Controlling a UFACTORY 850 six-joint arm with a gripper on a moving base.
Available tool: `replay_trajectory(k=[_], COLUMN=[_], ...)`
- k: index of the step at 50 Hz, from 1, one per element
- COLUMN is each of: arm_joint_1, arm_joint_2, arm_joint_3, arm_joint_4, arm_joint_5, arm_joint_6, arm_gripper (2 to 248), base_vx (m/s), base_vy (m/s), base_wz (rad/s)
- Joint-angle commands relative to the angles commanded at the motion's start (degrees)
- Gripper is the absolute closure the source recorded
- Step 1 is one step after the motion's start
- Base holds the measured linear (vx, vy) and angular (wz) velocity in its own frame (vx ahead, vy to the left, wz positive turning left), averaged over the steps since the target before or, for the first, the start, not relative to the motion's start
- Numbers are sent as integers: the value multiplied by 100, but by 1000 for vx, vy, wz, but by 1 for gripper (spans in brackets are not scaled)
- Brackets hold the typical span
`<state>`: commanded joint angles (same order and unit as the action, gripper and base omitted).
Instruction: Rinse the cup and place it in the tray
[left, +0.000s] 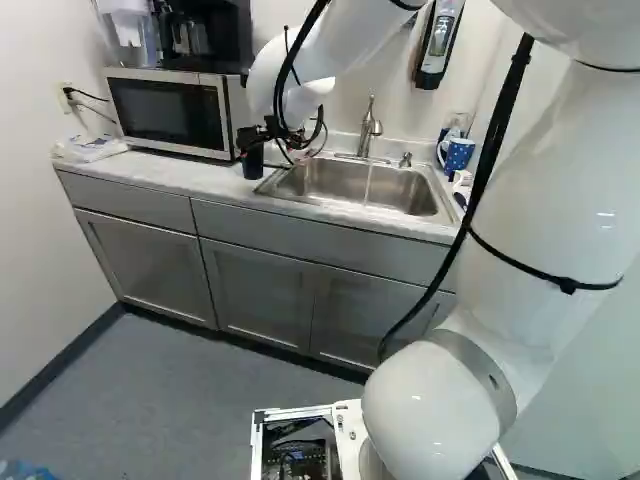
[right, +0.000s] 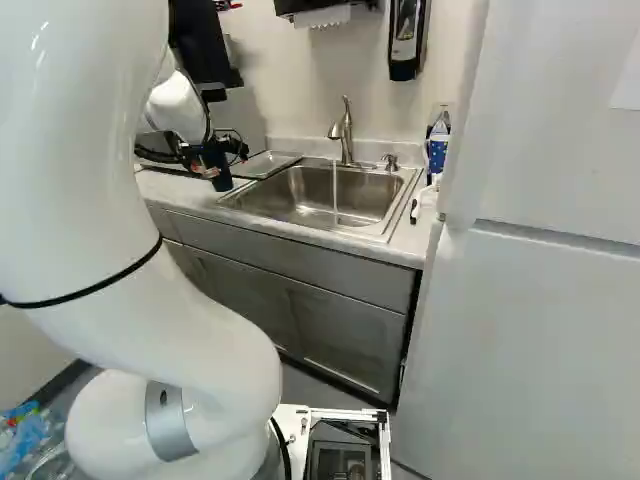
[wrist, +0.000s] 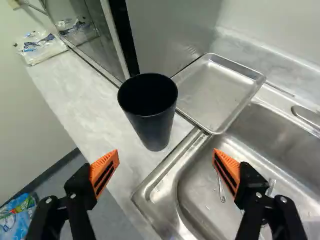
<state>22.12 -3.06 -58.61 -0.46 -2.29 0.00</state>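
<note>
"Cup (wrist: 152, 117) first: where does it stand?"

"Upright on the countertop (wrist: 75, 90), close to the corner of the sink (left: 330, 180), its mouth facing up. It's black."

"And the gripper (right: 210, 155), what's it doing?"

"In the wrist view the gripper (wrist: 166, 156) is spread wide, one orange pad (wrist: 105, 171) well apart from the other. The cup is ahead of the gap, so it isn't gripped."

"Where's the tray, then?"

"Just past the cup. The tray (wrist: 215, 92) is a shallow metal one, lying next to the microwave (left: 170, 110), with one side reaching over the sink's rim. Whether the cup touches it, I can't tell."

"Is the water on?"

"Yes, a thin stream (right: 336, 190) falls from the faucet (right: 345, 135) into the sink. That shows in the right base view."

"Anything in the basin?"

"A spoon (wrist: 221, 189), seen past one of the fingers."

"What else is on the counter?"

"A blue mug (left: 458, 154) with pale dots at the sink's far end from the cup, and a clear plastic packet (wrist: 42, 47) by the microwave."
</note>
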Motion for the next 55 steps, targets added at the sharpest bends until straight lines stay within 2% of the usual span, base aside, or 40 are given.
replay_trajectory(k=[22,55], arm_joint_1=[134,166], arm_joint_2=[-233,-436], arm_joint_3=[42,249], arm_joint_4=[0,0], arm_joint_5=[823,1825], arm_joint_6=[0,0], arm_gripper=[3,3], base_vx=[0,0], base_vy=[0,0], base_wz=[0,0])
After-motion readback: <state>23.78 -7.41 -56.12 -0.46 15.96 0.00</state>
